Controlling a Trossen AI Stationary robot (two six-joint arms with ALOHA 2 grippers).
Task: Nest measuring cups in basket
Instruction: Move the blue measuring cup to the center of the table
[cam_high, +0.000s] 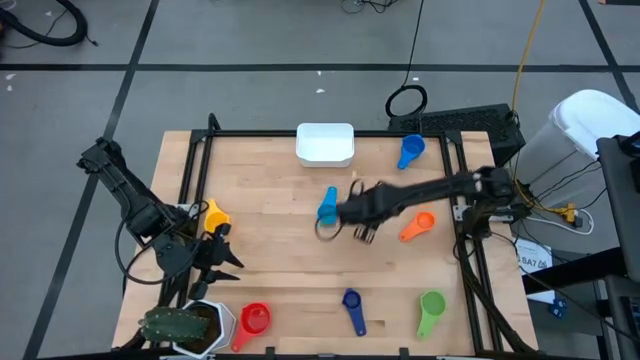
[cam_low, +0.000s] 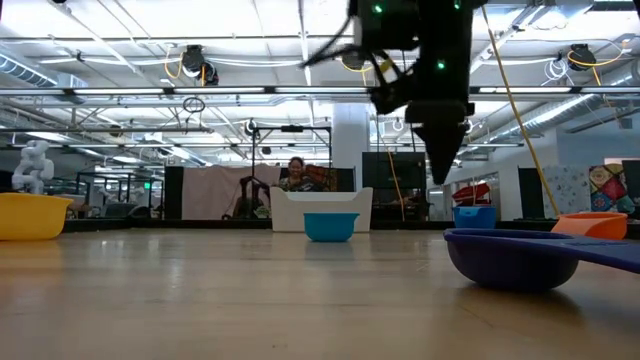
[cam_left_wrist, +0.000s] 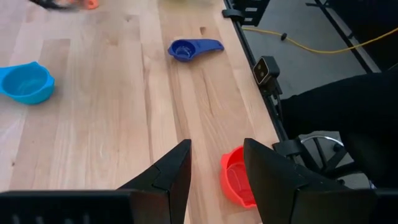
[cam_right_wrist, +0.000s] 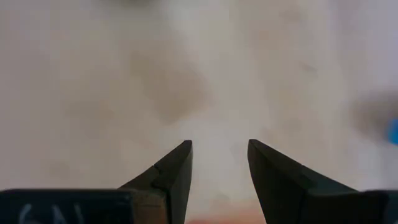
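Observation:
The white basket (cam_high: 325, 144) stands at the table's far edge, with a person showing in the room behind it. Measuring cups lie apart on the wood: light blue (cam_high: 328, 205), blue (cam_high: 411, 150), orange (cam_high: 417, 225), yellow (cam_high: 214, 214), red (cam_high: 254, 321), dark blue (cam_high: 351, 308) and green (cam_high: 431, 310). My right gripper (cam_high: 373, 210) hangs open over the table's middle, just right of the light blue cup, with nothing between its fingers (cam_right_wrist: 174, 171). My left gripper (cam_high: 216, 255) waits open above the near left part of the table, and the red cup (cam_left_wrist: 236, 177) shows beyond its fingertips.
A white hexagonal pot with a green plant (cam_high: 190, 325) stands at the near left corner. A black frame (cam_high: 190, 170) runs along the table's edges. Bare wood lies between the scattered cups, most of it left of centre.

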